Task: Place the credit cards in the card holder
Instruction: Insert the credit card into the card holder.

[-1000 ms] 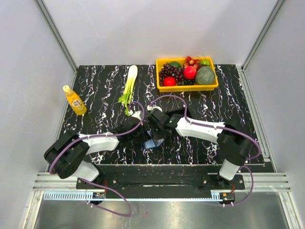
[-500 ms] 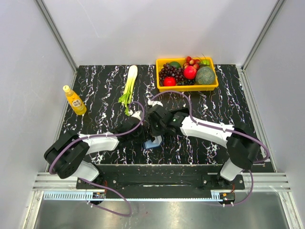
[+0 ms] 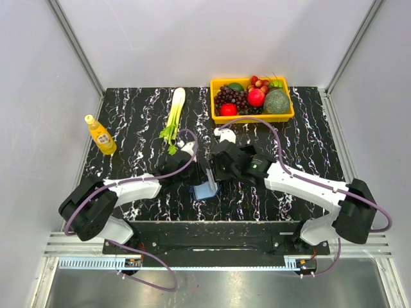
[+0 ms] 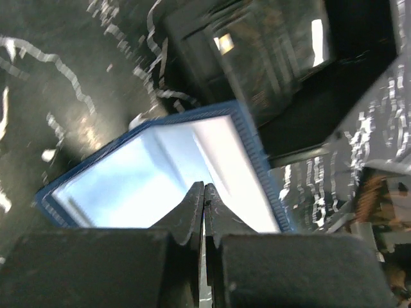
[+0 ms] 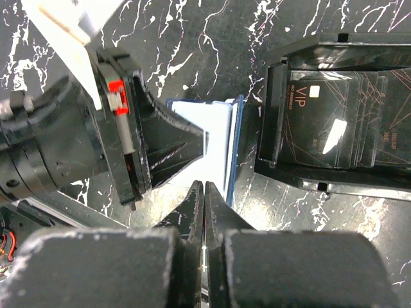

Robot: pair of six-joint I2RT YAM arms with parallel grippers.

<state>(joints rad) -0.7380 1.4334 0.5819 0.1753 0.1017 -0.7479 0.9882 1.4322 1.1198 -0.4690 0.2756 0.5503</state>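
You have the card holder (image 4: 160,173) open on the black, white-veined marble table (image 5: 192,38), its ribbed navy rim framing a smooth pale blue inside, just beside the glossy black tray (image 5: 275,128) of dark VIP credit cards (image 5: 327,122). Your left gripper (image 4: 203,192) has its tapered tips pressed together over the pale lining. Your right gripper (image 5: 204,190) is likewise closed tight at the holder's edge, with nothing visible between its fingers
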